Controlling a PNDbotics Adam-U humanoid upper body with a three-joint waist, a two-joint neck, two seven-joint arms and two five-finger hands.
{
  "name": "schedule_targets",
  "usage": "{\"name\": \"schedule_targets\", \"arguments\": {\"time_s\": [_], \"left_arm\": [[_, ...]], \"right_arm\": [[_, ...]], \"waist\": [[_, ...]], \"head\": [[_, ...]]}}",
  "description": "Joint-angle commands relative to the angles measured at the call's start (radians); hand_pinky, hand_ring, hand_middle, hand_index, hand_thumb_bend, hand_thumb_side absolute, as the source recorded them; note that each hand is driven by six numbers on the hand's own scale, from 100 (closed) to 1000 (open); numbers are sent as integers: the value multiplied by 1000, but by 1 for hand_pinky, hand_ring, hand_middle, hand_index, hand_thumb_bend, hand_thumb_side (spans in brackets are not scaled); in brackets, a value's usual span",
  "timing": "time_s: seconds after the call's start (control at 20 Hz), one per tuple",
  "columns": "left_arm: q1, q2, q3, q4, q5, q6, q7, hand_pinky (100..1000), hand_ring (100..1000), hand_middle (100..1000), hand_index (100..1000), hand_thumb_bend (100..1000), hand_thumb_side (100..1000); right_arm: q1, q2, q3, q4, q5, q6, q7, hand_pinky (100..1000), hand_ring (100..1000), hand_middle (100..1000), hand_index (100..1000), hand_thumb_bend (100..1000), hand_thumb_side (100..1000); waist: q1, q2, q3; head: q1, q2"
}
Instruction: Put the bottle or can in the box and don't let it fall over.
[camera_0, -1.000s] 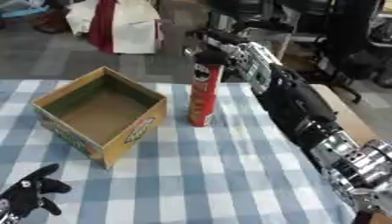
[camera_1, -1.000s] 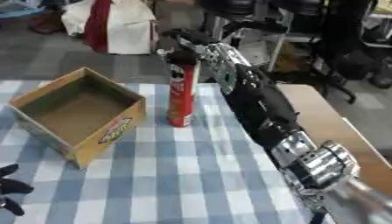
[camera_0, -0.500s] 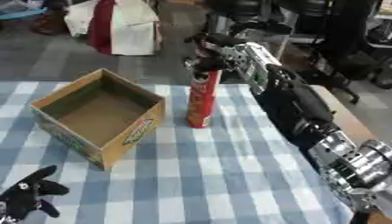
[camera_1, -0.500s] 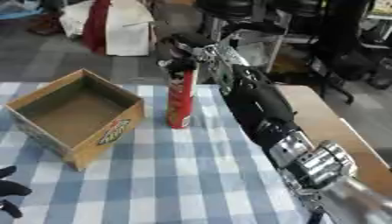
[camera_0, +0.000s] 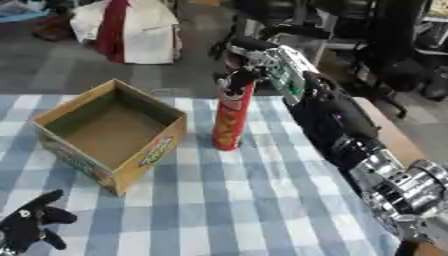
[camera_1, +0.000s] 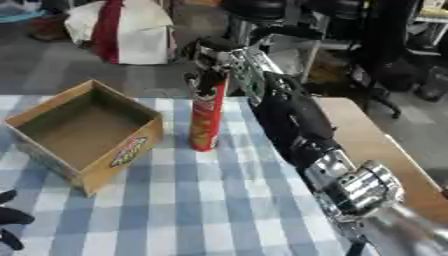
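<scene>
Now right hand closes on top of tall red cylindrical can, gripping where earlier only approaching; can upright beside open cardboard box; lift next.

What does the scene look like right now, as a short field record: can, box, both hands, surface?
can: tall red can, upright on the table, right of the box, apart from it
box: open cardboard box, nothing visible inside
right hand: right hand at the can's top, fingers curled round it
left hand: left hand idle at the lower left corner, fingers relaxed
surface: blue-and-white checked tablecloth
task state: can not yet in box
</scene>
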Motion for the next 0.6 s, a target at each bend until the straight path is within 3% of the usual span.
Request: {"name": "schedule_targets", "arguments": {"time_s": [0.05, 0.3, 0.6], "left_arm": [[-16, -1, -2, -25, 6, 2, 2, 566, 780, 678, 978, 189, 1000], [-15, -1, -3, -24, 6, 3, 2, 565, 781, 678, 978, 189, 1000], [-14, -1, -4, -24, 7, 4, 2, 564, 781, 679, 978, 190, 1000]], "right_arm": [[16, 5, 9, -7, -41, -7, -67, 100, 383, 469, 583, 100, 198], [16, -2, 23, -50, -67, -34, -175, 100, 328, 406, 523, 100, 206], [-3, -19, 37, -120, -95, -55, -198, 100, 316, 394, 516, 100, 222]], "waist": [[9, -5, -2], [9, -5, -3], [7, -7, -4]], "head": [[-5, -15], [-6, -17], [-8, -15]]}}
